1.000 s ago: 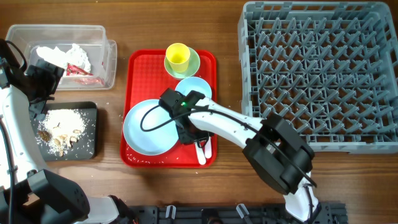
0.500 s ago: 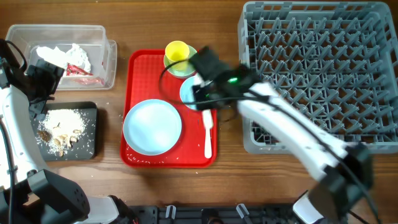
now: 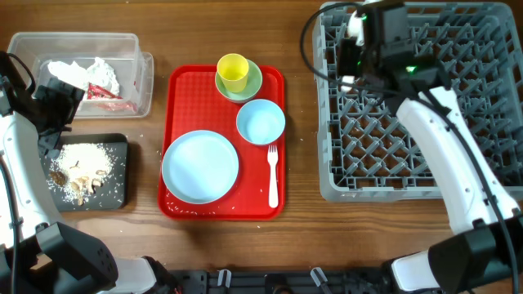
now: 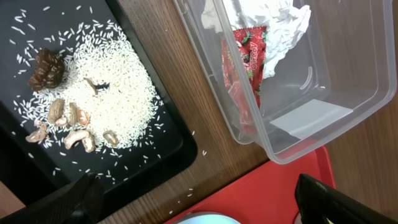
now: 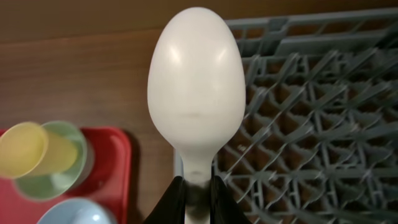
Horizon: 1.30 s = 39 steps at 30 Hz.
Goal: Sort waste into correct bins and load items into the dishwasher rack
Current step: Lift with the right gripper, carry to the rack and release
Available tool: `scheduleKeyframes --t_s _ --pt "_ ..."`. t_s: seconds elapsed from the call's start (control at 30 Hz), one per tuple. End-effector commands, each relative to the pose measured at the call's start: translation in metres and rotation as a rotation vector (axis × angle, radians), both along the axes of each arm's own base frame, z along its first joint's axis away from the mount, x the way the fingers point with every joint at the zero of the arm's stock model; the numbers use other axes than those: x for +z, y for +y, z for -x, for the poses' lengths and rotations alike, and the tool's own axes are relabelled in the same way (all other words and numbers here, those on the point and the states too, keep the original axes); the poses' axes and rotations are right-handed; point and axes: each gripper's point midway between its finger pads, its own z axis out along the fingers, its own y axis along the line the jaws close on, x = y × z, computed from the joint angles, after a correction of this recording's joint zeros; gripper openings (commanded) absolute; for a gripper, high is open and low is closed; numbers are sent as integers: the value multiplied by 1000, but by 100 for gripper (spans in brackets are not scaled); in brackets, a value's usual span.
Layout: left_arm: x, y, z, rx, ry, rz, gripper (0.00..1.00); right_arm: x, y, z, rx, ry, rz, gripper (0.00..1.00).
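- Rack [image 3: 490, 98] at table right; large flat tray [image 3: 184, 98] centre; tub [image 3: 137, 77] far left, shallow tray [image 3: 114, 192] just before it.
- On large flat tray: cup [image 3: 233, 72] in small bowl [image 3: 252, 86] at back; bowl [image 3: 261, 121] before them; plate [image 3: 200, 167] front left; fork [image 3: 273, 175] right of plate.
- Napkins [image 3: 90, 72] and wrapper [image 3: 102, 92] in tub; food scraps [image 3: 78, 167] on shallow tray.
- Spoon [image 5: 196, 81] over rack's far left corner.

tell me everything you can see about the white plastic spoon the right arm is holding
The white plastic spoon is smooth and glossy, with an oval bowl that looks clean. In the right wrist view the broad face of its bowl is turned to the camera and points away from the right gripper, whose dark fingers are shut on the narrow neck. The end of the handle shows beyond the fingers. It hangs in the air above the left edge of the grey plastic dishwasher rack, touching nothing else.
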Motion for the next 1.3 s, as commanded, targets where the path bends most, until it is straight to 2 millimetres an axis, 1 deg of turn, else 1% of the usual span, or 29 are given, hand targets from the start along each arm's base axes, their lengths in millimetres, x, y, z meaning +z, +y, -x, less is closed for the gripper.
scheduleKeyframes --t_s 0.0,0.03,0.1,0.2,0.33,0.43,0.5,0.6,0.63,0.67,0.73,0.83,0.87,0.9,0.93,1.0,1.03,1.1,1.13,1.17,1.2,1.27 --pt "3 3 -1 7 -8 -2 100 -31 -19 -24 -27 33 73 6" --pt "3 3 -1 7 -8 -2 100 -44 -23 -30 -36 55 75 6" --pt "3 3 -1 7 -8 -2 100 -63 -26 -34 -45 92 78 6" --pt "3 3 -1 7 -8 -2 100 -81 -30 -32 -55 143 99 6" --pt "3 3 -1 7 -8 -2 100 -85 -42 -24 -84 174 167 6" --pt "3 3 -1 7 -8 -2 100 -90 -41 -17 -43 214 186 6" --pt "3 3 -1 7 -8 -2 100 -94 -43 -11 -11 245 217 6" --pt "3 3 -1 7 -8 -2 100 -99 -46 -2 -5 291 217 8" --pt "3 3 -1 7 -8 -2 100 -101 -48 2 -8 308 220 10" --pt "3 3 -1 7 -8 -2 100 -102 -48 4 -14 318 217 16" --pt "3 3 -1 7 -8 -2 100 -103 -49 6 -37 327 203 33" --pt "3 3 -1 7 -8 -2 100 -105 -49 10 -62 345 185 45" --pt "3 3 -1 7 -8 -2 100 -107 -50 14 -76 361 178 54" --pt "3 3 -1 7 -8 -2 100 -107 -48 18 -70 374 166 58" --pt "3 3 -1 7 -8 -2 100 -106 -44 23 -69 389 131 59" --pt "3 3 -1 7 -8 -2 100 -103 -28 32 -17 413 54 60" --pt "3 3 -1 7 -8 -2 100 -96 -9 44 47 437 -33 61" --pt "3 3 -1 7 -8 -2 100 -85 16 60 128 466 -132 63" --pt "3 3 -1 7 -8 -2 100 -78 33 73 183 493 -192 63" --pt "3 3 -1 7 -8 -2 100 -71 54 93 251 536 -247 62" --pt "3 3 -1 7 -8 -2 100 -69 70 109 297 575 -261 62" --pt "3 3 -1 7 -8 -2 100 -73 97 138 347 651 -245 62"
